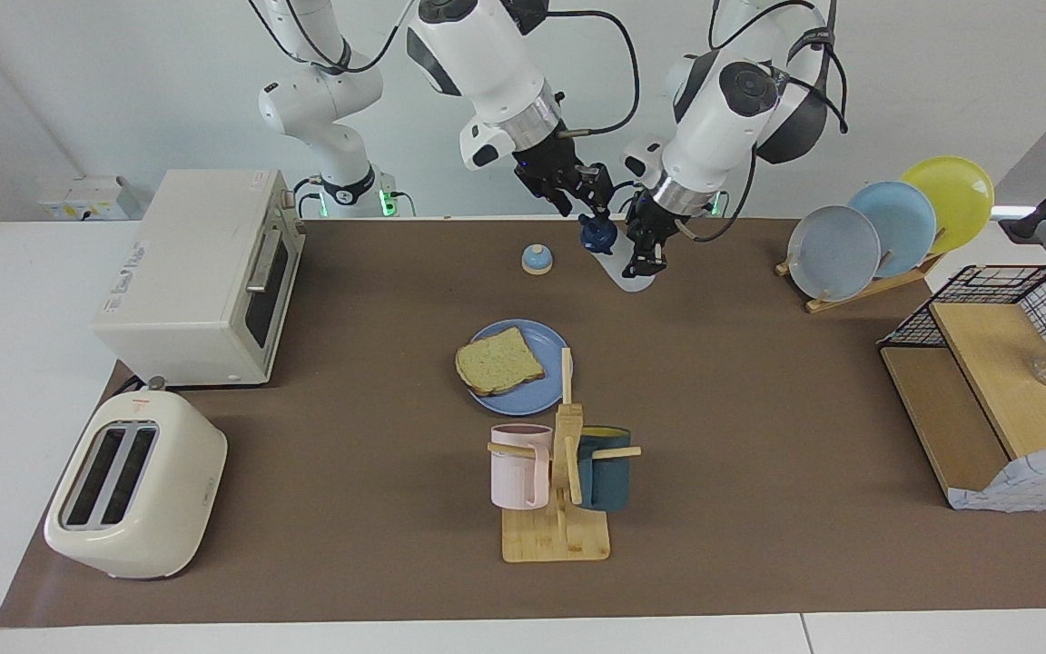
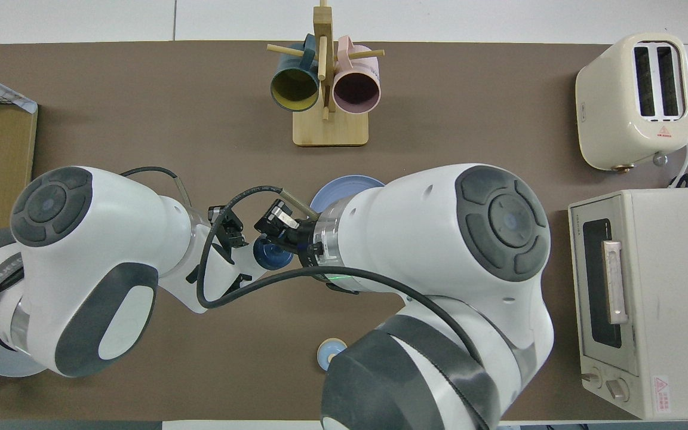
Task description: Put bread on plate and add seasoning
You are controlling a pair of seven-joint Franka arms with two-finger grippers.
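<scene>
The left gripper [image 1: 648,254] clamps the bottle [image 1: 625,269] tilted so the right gripper [image 1: 597,216], jaws part-open around its cap [image 1: 597,233], can open it.

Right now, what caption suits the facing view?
Bread on plate; left gripper holds seasoning, right gripper at its cap.

Brown table [image 1: 759,509] with plate [image 1: 537,397], toaster [image 1: 134,486]

The facing view looks from high across the counter [image 1: 759,436] toward the robots, taking in the whole surface. The overhead view looks steeply down from above the robots, closer in. Both share the mug rack [image 1: 559,481] [image 2: 327,89].
</scene>
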